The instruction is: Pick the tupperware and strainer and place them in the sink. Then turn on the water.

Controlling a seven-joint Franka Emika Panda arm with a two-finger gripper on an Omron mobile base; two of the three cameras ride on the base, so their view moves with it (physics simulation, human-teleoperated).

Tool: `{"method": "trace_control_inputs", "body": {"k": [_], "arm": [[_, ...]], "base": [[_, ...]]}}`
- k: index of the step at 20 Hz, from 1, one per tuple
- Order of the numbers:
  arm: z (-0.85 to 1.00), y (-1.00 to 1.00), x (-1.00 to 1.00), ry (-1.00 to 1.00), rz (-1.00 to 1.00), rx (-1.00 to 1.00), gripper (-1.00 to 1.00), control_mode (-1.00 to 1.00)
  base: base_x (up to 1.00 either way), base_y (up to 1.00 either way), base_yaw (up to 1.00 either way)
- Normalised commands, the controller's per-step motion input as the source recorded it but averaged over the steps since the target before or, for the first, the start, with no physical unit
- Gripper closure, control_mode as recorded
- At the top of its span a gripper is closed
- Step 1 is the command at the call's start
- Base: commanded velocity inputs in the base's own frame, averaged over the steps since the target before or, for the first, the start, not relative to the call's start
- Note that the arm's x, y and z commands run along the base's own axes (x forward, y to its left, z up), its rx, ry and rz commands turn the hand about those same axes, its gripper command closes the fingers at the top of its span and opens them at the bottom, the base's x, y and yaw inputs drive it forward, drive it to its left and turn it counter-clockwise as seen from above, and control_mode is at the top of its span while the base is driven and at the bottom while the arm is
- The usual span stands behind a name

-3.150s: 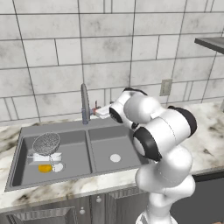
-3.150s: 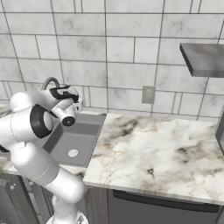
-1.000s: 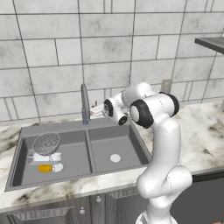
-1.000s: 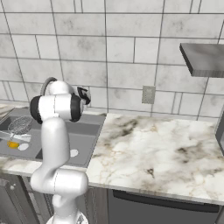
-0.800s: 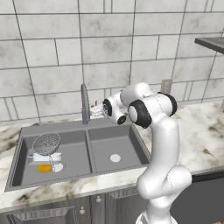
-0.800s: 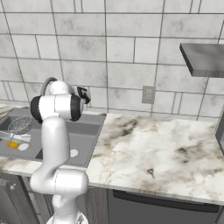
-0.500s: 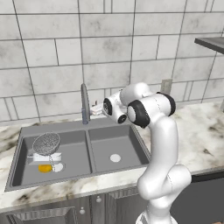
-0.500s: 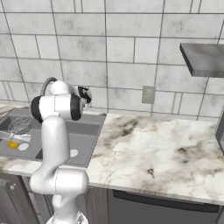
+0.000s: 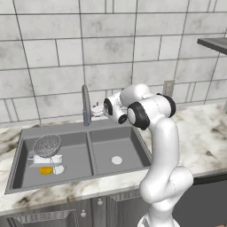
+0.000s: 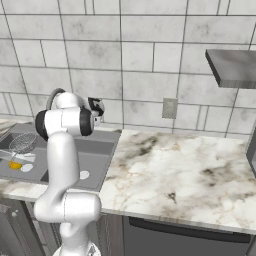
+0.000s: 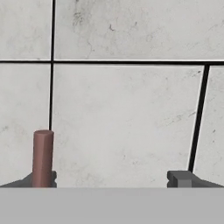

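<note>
Left of centre in the left base frame, my gripper (image 9: 98,111) has crept toward the faucet (image 9: 85,106), fingers spread and empty; tupperware (image 9: 48,158) and strainer (image 9: 47,144) already sit in the sink (image 9: 133,142).

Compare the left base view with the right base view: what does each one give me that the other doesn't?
Left base view: the faucet standing clear behind the basin divider, and the tupperware lying flat just below the strainer in the left basin.
Right base view: the broad marble counter running right of the sink.
Both: the sink with the strainer in it, and the open end effector up near the tiled back wall.
</note>
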Motion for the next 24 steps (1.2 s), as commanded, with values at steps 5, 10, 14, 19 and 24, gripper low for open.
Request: {"method": "trace_control_inputs", "body": {"k": [5,10,14,19,24], "arm": [[-0.03,-0.19,0.00,0.00,-0.03,0.00,-1.00,-1.00],[-0.07,-0.37,0.00,0.00,-0.08,0.00,-1.00,-1.00],[-0.09,-0.51,0.00,0.00,-0.12,0.05,-1.00,-1.00],[-0.11,-0.61,0.00,0.00,-0.13,0.07,-1.00,-1.00],[-0.10,-0.63,0.00,0.00,-0.13,0.07,-1.00,-1.00]], "base": [[0.00,0.00,0.00],[0.00,0.00,0.00],[0.00,0.00,0.00],[0.00,0.00,0.00],[0.00,0.00,0.00]]}}
